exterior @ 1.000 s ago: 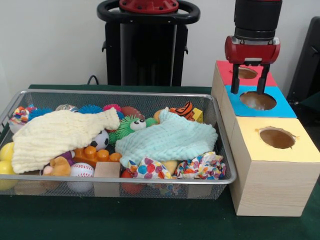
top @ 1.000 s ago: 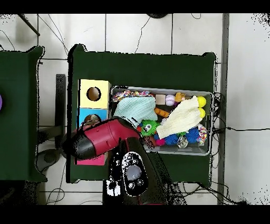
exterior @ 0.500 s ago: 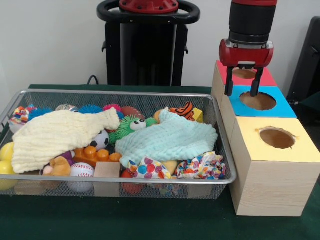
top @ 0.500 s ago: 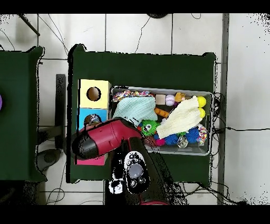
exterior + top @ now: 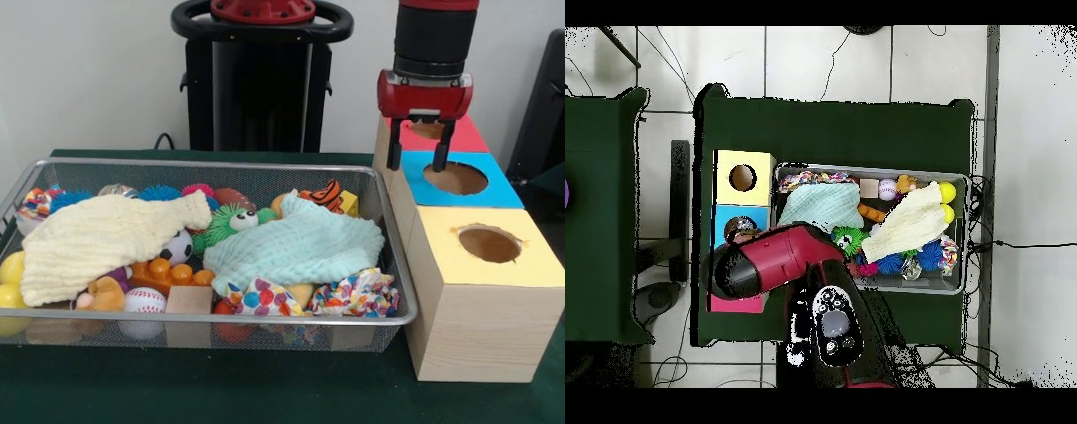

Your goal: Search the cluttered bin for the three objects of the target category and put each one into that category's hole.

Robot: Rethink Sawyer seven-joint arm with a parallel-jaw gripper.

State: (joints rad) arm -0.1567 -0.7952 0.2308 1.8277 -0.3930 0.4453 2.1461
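The silver wire mesh bin [image 5: 265, 165] [image 5: 958, 283] holds many toys under a yellow cloth [image 5: 101, 235] [image 5: 905, 225] and a mint cloth [image 5: 296, 247] [image 5: 820, 206]. A green googly-eyed ball [image 5: 231, 221], an orange brick [image 5: 163, 273], a baseball [image 5: 144, 301] and a wooden cube [image 5: 189, 300] show. Three boxes stand beside the bin, with a red top [image 5: 468, 139], a blue top [image 5: 494, 184] and a yellow top [image 5: 512, 256] [image 5: 743, 177], each with a round hole. My gripper [image 5: 415, 163] is open and empty, above the left edge of the blue box.
The robot pedestal [image 5: 260, 79] stands behind the bin. Colourful crumpled wrappers [image 5: 353, 296] lie at the bin's front right. Yellow balls [image 5: 11, 269] sit at its left end. The arm [image 5: 765, 262] covers the red box from above.
My gripper has moved left, from over the blue hole toward the bin side of the boxes. It stays open and empty.
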